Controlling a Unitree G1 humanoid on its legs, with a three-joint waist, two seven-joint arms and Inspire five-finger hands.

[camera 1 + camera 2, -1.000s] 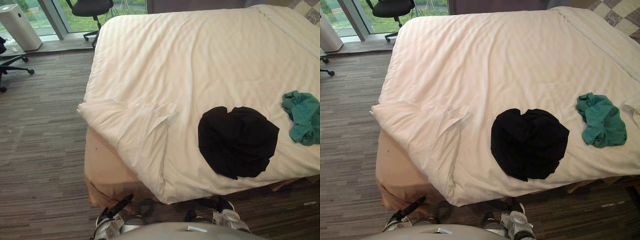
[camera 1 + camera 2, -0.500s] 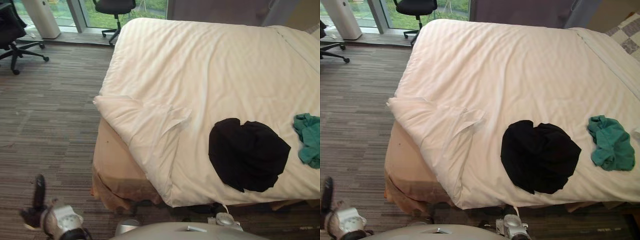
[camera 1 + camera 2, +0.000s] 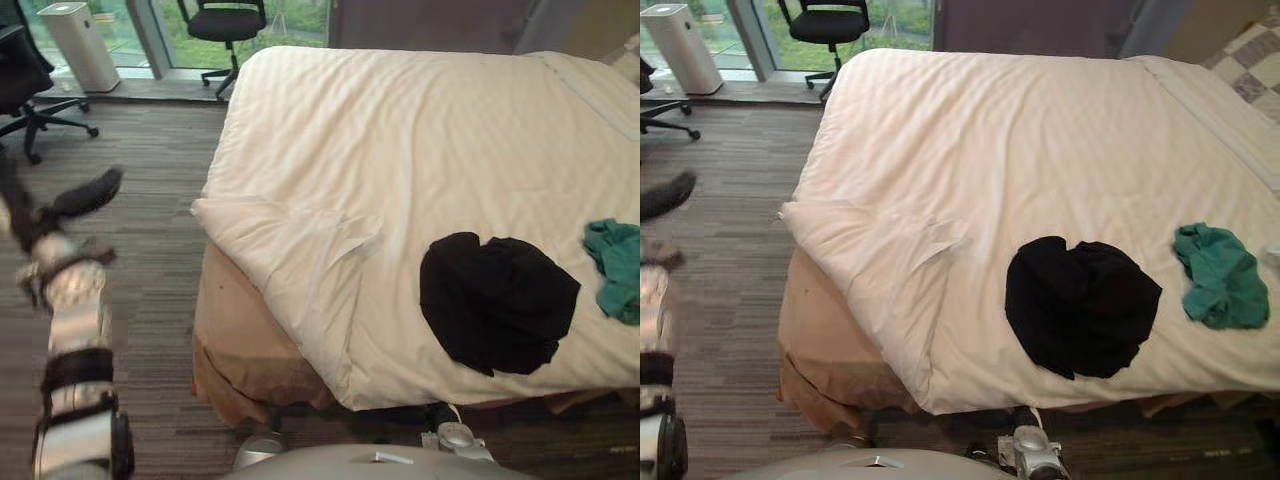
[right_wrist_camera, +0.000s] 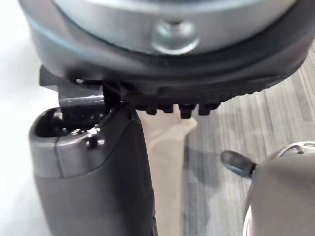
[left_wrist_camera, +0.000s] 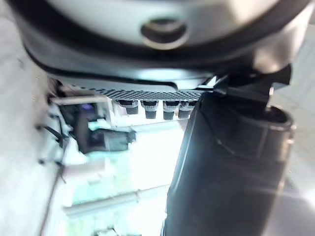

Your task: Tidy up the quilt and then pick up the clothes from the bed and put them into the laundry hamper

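White quilt (image 3: 400,150), corner folded back, bears a black garment (image 3: 497,300) and a green garment (image 3: 615,268); left robot hand (image 3: 75,197) hovers straight-fingered above the floor (image 3: 150,150).

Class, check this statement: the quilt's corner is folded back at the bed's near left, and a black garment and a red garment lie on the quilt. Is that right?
Not quite. The second piece is a green garment, not a red one, as the right eye view shows. The rest holds: the quilt has its corner folded back at the near left of the bed, and the black garment lies on the quilt too.
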